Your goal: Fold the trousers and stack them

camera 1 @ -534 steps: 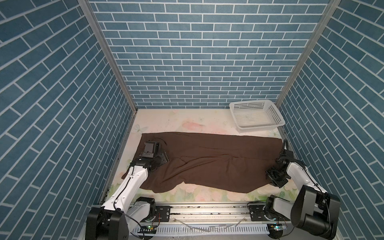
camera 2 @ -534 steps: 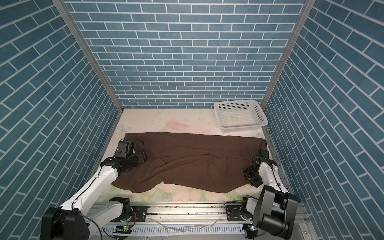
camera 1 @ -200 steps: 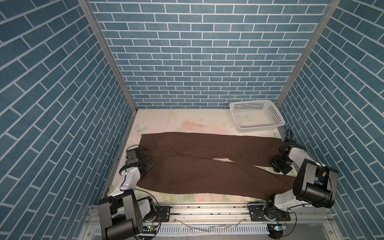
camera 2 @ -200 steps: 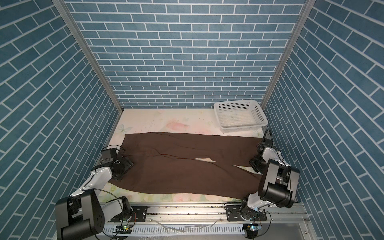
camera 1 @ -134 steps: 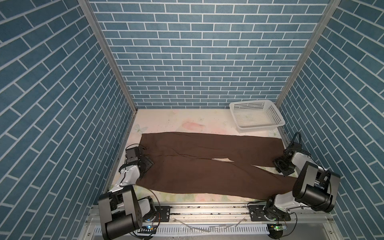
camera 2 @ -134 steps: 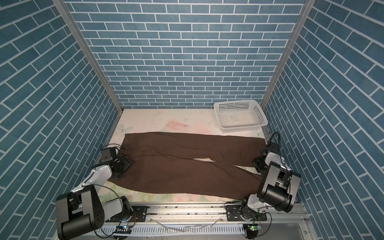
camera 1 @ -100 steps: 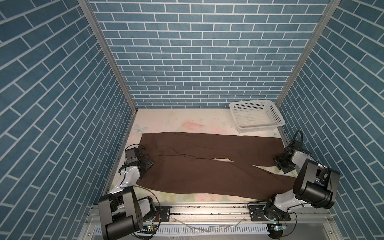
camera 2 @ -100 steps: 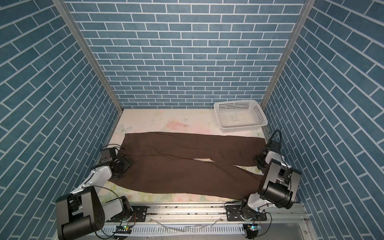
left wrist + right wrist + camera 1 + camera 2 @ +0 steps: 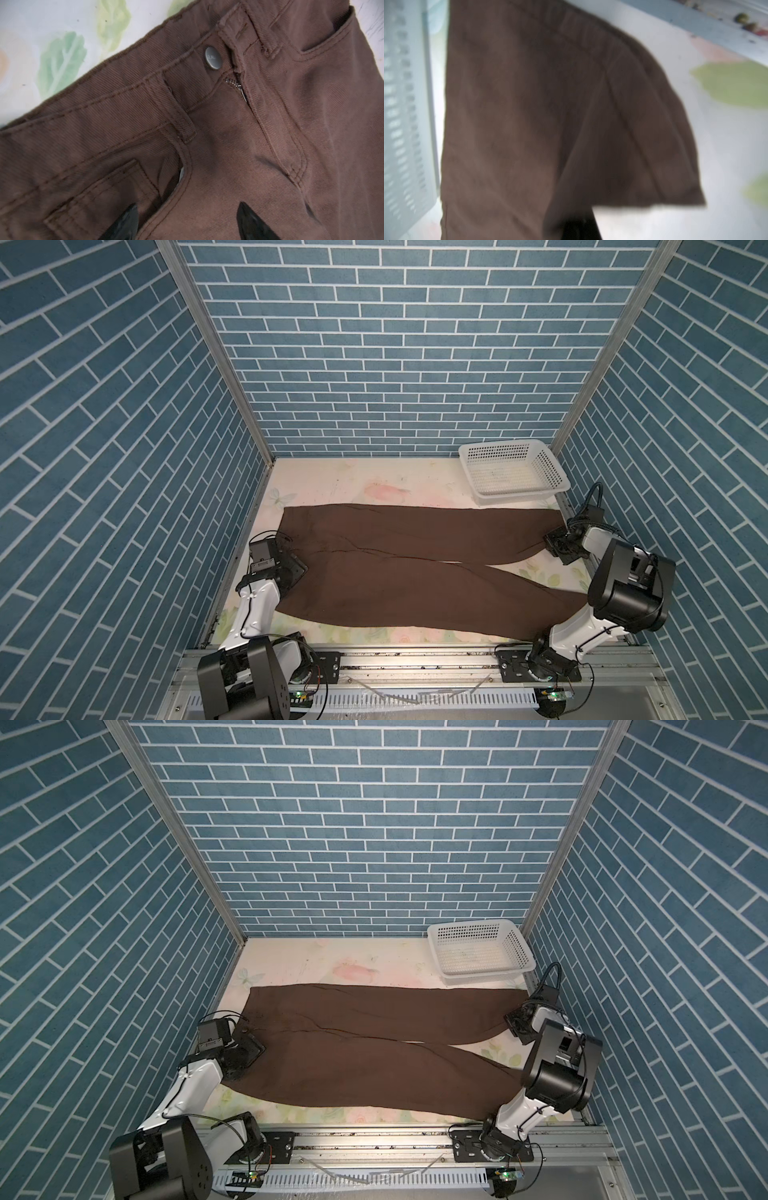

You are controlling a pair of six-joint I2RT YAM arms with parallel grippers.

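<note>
Nearest, along the bottom of both top views, the rail (image 9: 415, 655) (image 9: 374, 1135) carries the two arm bases. Just beyond it the trousers (image 9: 407, 572) (image 9: 365, 1052) lie flat and unfolded across the floral table (image 9: 353, 481) (image 9: 324, 961). The waist is at the left of the frame and the legs run to the right. The near leg slants toward the lower right, where its hem goes out of sight behind the right arm. The far leg runs straight across to the table's right edge. A wedge of bare table shows between the two legs at the right.

The left gripper (image 9: 293, 570) (image 9: 249, 1050) sits over the waist at the trousers' left end. In the left wrist view its black fingers (image 9: 124, 224) stand wide apart at the bottom of the frame, with only flat cloth between them, beside the front pocket (image 9: 172, 176). I cannot tell whether the tips touch the cloth. Higher in that frame are the metal button (image 9: 213, 57) and the zip (image 9: 236, 83).

The right gripper (image 9: 559, 545) (image 9: 517, 1027) is at the middle right, at the far leg's hem. The right wrist view is blurred, but the gripper (image 9: 579, 228) shows dark at the bottom centre, fingers together. Brown cloth gathers into it, pinched, with the hem corner lifted off the table.

Farthest, the basket (image 9: 519, 494) (image 9: 486, 974) stands in the table's upper right corner, just behind the far leg, against the brick wall (image 9: 395, 364).
</note>
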